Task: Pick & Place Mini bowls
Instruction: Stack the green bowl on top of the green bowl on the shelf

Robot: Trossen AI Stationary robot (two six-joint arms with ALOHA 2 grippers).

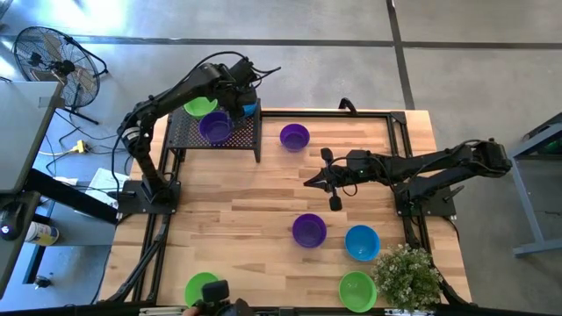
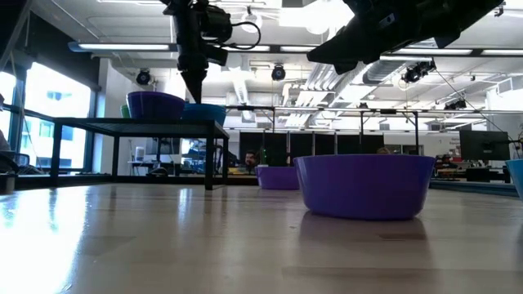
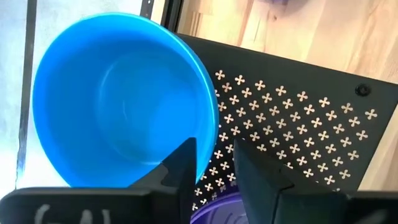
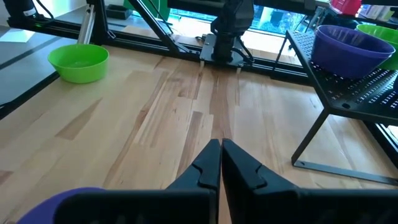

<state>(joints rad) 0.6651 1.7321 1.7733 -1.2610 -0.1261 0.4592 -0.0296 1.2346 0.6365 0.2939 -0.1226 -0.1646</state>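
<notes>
A black mesh rack (image 1: 230, 139) at the far left carries a green bowl (image 1: 198, 106), a purple bowl (image 1: 215, 128) and a blue bowl (image 3: 118, 99). My left gripper (image 3: 214, 168) points down over the blue bowl's rim. It is open, with one finger above the bowl's inside and one outside it. In the low view it (image 2: 194, 77) stands just above the blue bowl (image 2: 208, 113). My right gripper (image 4: 221, 155) is shut and empty. It hovers above the table's middle (image 1: 309, 181). More bowls rest on the table on their bases: purple (image 1: 294, 136), purple (image 1: 309, 230), blue (image 1: 362, 242), green (image 1: 357, 290), green (image 1: 202, 288). My left gripper stands astride the blue bowl's rim (image 3: 214, 127) from above, one finger (image 3: 183, 165) over the inside and one finger (image 3: 255, 174) outside. A gap shows between them. I cannot tell whether either finger touches the rim. The bowl sits upright on the rack.
A potted plant (image 1: 408, 274) stands at the near right corner. A black frame (image 1: 399, 123) runs along the table's edges. A fan (image 1: 53, 66) stands on the floor beyond the far left. Bare wood (image 1: 237, 219) lies between the rack and the near bowls.
</notes>
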